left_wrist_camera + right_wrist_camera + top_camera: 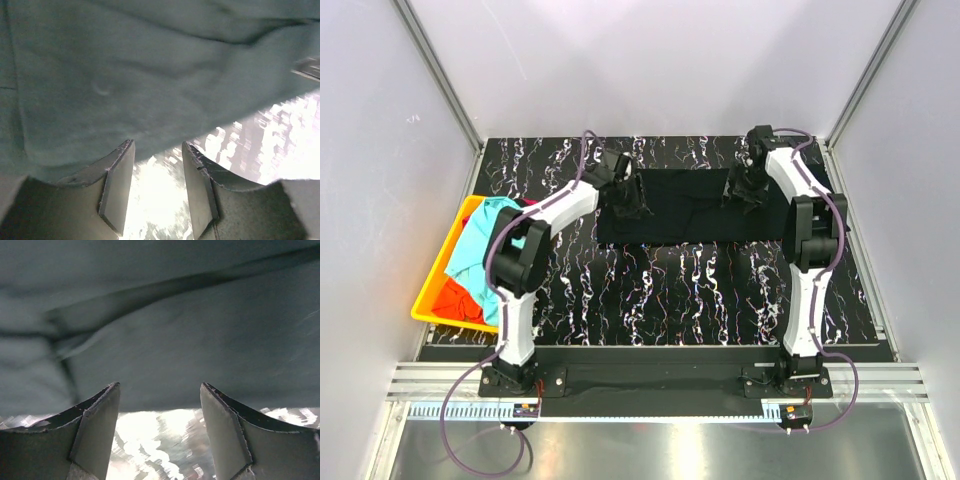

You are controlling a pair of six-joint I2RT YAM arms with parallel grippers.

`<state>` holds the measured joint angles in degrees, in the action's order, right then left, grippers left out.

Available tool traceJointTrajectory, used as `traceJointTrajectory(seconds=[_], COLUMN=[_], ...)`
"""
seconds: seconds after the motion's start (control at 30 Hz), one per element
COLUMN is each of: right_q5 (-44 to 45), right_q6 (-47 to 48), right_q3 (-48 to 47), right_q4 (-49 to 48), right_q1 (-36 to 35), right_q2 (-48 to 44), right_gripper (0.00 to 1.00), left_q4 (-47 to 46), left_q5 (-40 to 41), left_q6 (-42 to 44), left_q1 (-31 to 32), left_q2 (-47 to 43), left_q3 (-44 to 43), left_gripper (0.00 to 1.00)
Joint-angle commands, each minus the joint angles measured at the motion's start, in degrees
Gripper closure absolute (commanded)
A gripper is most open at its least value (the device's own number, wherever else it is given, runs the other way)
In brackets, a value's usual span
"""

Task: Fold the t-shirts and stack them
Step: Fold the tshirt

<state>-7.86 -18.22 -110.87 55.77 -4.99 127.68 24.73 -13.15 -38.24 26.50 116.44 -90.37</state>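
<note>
A large black t-shirt [695, 215] lies spread in a wide band across the back of the marbled table. My left gripper [628, 200] hovers over its left end, jaws open with nothing between them; in the left wrist view the cloth [150, 75] lies just beyond the fingertips [120, 165]. My right gripper [743, 192] is over the shirt's right part, jaws wide open and empty, and the shirt's edge [165, 340] lies just ahead of the fingertips. A turquoise t-shirt [480, 235] and an orange-red one [455, 298] lie bunched in the yellow bin.
The yellow plastic bin [428, 300] stands at the table's left edge. Grey walls with metal frame posts close in the back and both sides. The arm bases are bolted at the near edge.
</note>
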Motion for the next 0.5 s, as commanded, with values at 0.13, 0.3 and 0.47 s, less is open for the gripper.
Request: traceJointTrajectory(seconds=[0.13,0.3,0.47], right_q5=[12.43,12.43,8.06], right_q6=[3.81,-1.54,-9.8], right_q3=[-0.14,7.5,17.85], right_q4=[2.86,2.59,0.84], right_q1=[-0.63,-3.26,-9.84], right_q2=[3.81,3.54,0.3], right_gripper=[0.27,0.27,0.26], left_q4=[-0.3,0.67,3.83], left_q5=[5.06,2.17,-1.7], left_q6=[0.44,4.04,13.26], left_q1=[-3.12,-5.84,-8.21], left_q2=[7.3,9.41,12.75], left_q3=[-2.45,-2.27,-8.05], left_gripper=[0.52,0.53,0.53])
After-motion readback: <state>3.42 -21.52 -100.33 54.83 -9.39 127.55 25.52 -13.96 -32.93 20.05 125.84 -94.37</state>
